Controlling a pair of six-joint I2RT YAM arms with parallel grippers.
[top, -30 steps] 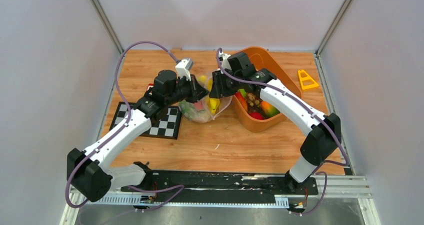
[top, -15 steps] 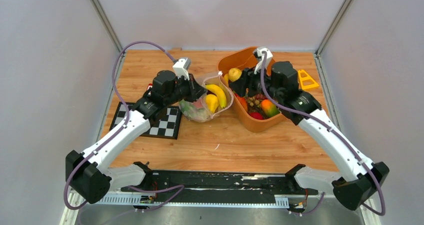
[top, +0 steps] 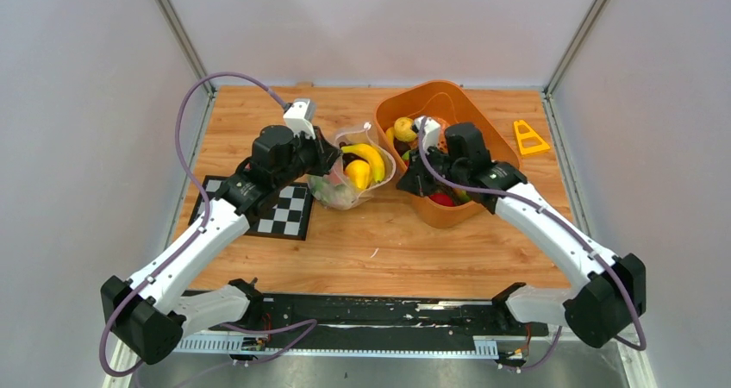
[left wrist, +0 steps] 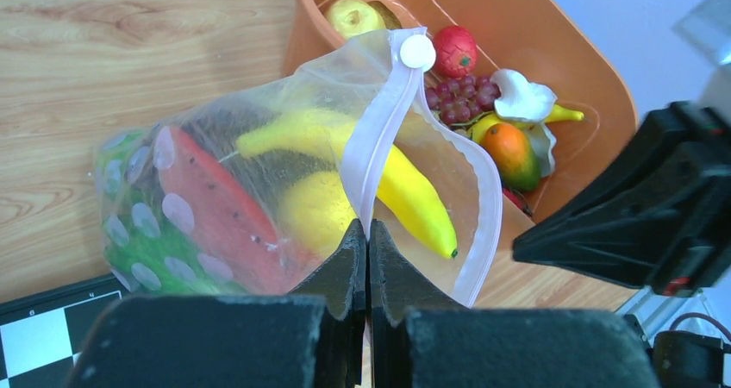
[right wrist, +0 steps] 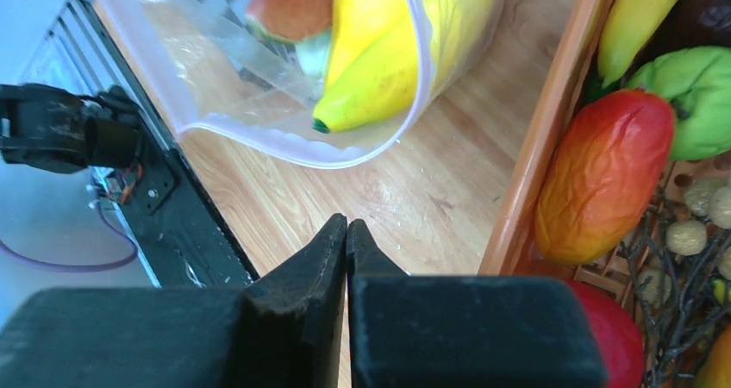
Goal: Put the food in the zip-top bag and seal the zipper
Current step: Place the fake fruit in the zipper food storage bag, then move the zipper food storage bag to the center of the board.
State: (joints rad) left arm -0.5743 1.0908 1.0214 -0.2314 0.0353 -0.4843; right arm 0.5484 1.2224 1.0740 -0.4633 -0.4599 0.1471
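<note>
Left wrist: L jaws clenched on zipper point(left wrist: 377, 142), R jaws clenched empty by basket point(right wrist: 539, 147).

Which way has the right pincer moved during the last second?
Yes: the right pincer moved rightward, from the zip-top bag mouth to the orange basket left wall.

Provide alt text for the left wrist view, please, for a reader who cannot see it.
The left fingers are shut on the zipper of the zip-top bag, whose mouth is open. Inside lie a banana and a watermelon slice; behind stands an orange basket with grapes and a mango.
</note>
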